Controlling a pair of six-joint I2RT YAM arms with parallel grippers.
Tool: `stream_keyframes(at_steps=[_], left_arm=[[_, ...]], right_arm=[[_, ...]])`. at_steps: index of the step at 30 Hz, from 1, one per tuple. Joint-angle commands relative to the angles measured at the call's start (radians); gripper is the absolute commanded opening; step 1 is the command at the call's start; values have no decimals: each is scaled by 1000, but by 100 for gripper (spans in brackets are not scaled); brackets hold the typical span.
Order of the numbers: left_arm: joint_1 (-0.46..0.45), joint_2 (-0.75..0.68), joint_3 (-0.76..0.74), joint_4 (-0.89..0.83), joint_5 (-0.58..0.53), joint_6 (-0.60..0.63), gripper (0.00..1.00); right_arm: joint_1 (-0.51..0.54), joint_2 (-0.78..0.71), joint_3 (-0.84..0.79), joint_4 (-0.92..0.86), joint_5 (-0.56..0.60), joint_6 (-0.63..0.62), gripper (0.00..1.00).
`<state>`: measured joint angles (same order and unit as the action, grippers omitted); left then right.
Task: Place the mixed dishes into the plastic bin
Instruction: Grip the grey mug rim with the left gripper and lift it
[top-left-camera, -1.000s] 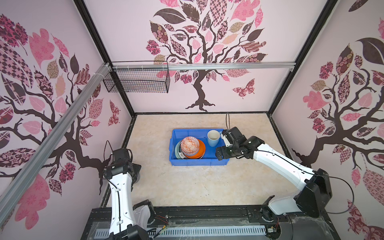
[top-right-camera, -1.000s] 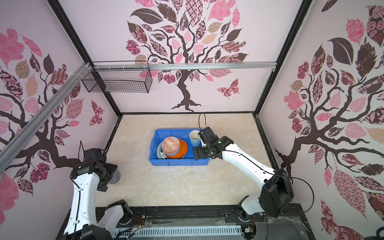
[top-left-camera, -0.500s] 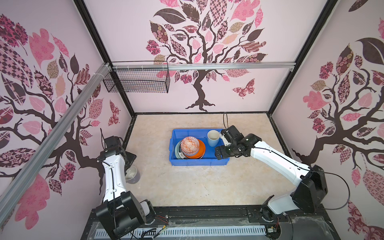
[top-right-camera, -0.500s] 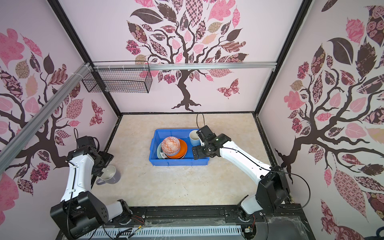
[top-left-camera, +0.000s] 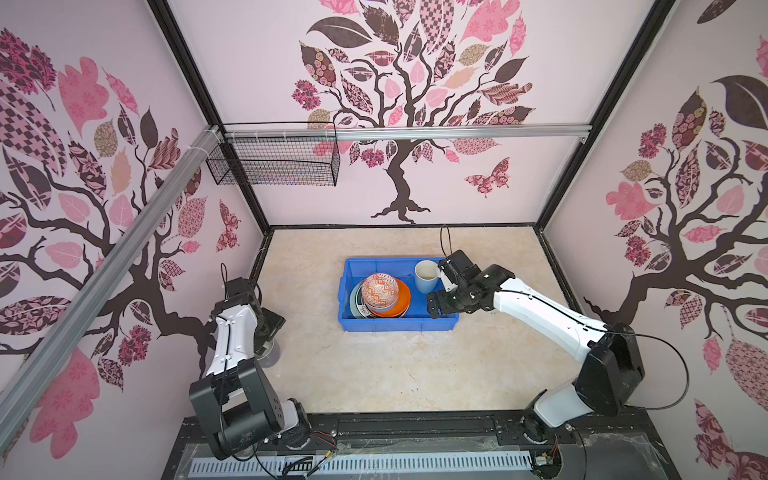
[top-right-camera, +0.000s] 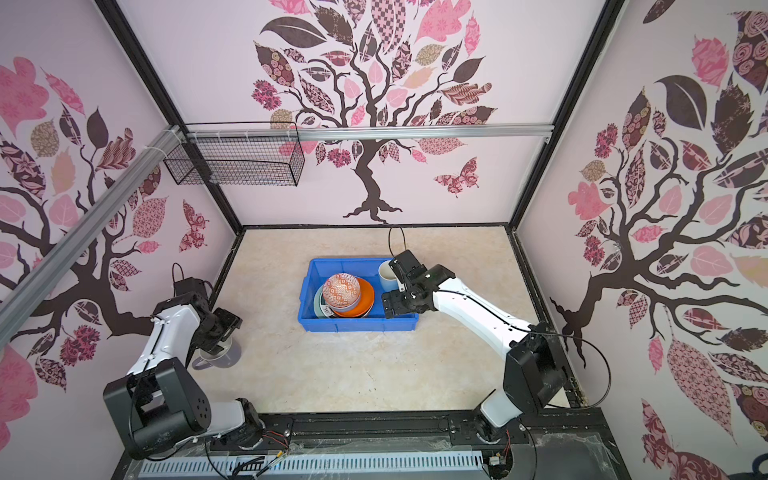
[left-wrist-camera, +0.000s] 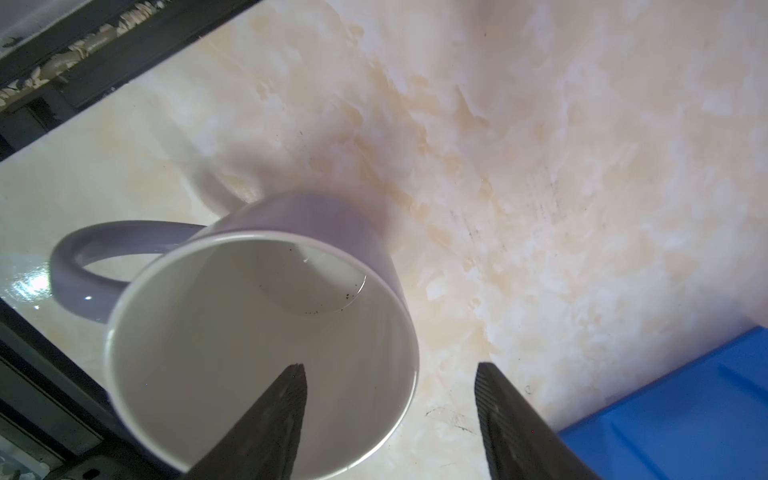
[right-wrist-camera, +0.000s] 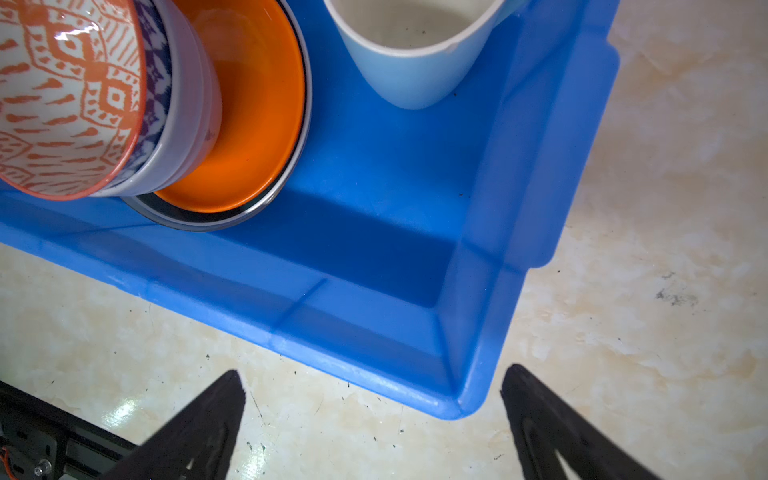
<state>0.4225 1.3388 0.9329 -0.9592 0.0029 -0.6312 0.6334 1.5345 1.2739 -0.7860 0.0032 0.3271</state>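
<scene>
Glossy lavender mug (left-wrist-camera: 249, 332) upright near left edge of table (left-wrist-camera: 540, 166), left fingers (left-wrist-camera: 274, 415) apart astride its rim, right fingers (right-wrist-camera: 199, 424) spread over blue bin (right-wrist-camera: 519, 166) corner.

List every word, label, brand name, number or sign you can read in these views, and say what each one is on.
No readable text appears in any view.
blue bin: plain plastic, no label showing.
lavender mug: no print on the parts in view.
light blue mug: no print.
orange-patterned bowl: pattern only, no letters.
</scene>
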Motion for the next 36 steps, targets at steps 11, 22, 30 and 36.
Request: stream_keyframes(at_steps=[11, 22, 30, 36], left_arm=[[-70, 70, -40, 25, -34, 45, 26], [-113, 16, 12, -95, -45, 110, 1], [-280, 8, 198, -231, -112, 106, 0], [-397, 35, 388, -313, -185, 84, 0]], right_arm=[[-5, -38, -54, -6, 18, 36, 99], [-14, -95, -145, 39, -5, 59, 99], [-23, -132, -182, 48, -15, 57, 100], [-49, -169, -203, 42, -24, 48, 99]])
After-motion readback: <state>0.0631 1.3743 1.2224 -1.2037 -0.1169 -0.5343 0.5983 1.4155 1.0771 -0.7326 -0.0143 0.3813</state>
